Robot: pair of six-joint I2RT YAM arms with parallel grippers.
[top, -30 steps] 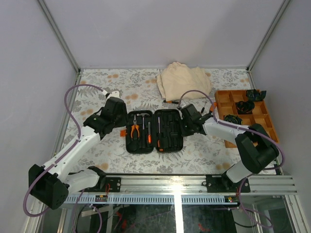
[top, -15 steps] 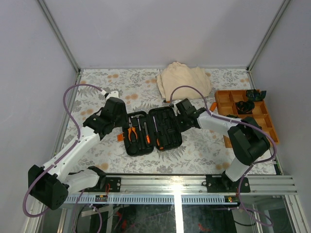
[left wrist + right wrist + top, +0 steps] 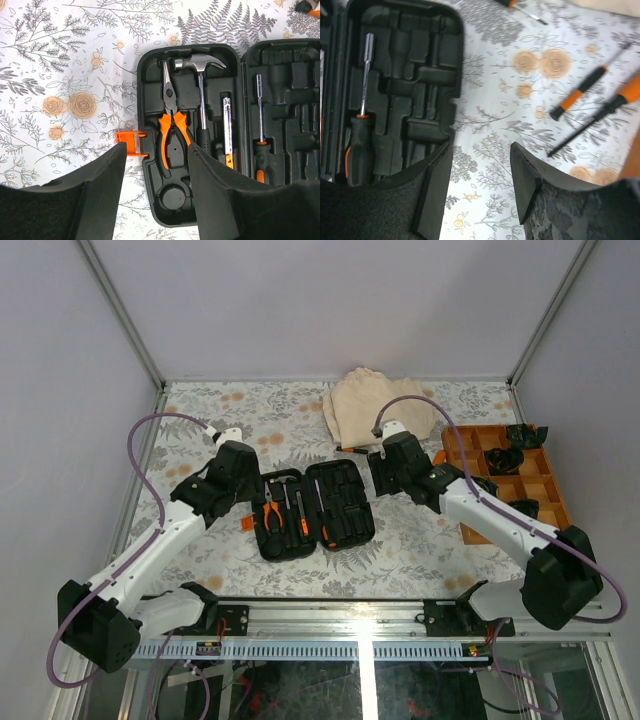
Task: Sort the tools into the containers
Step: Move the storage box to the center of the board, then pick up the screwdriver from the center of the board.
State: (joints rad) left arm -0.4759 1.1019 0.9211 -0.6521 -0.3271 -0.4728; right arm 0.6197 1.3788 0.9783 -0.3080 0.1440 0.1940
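L hand (image 3: pixel 157 150) hovers over case's (image 3: pixel 346 504) left edge, R hand (image 3: pixel 481 150) off its right edge; both parted, empty.

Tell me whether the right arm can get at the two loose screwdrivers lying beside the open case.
Probably yes. The right gripper is open and empty beside the tool case, and the screwdrivers lie flat on the table nearby, uncovered. They lie close together, which may hinder a clean grasp.

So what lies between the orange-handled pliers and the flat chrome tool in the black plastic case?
A small steel claw hammer with black handle, shown in the left wrist view.
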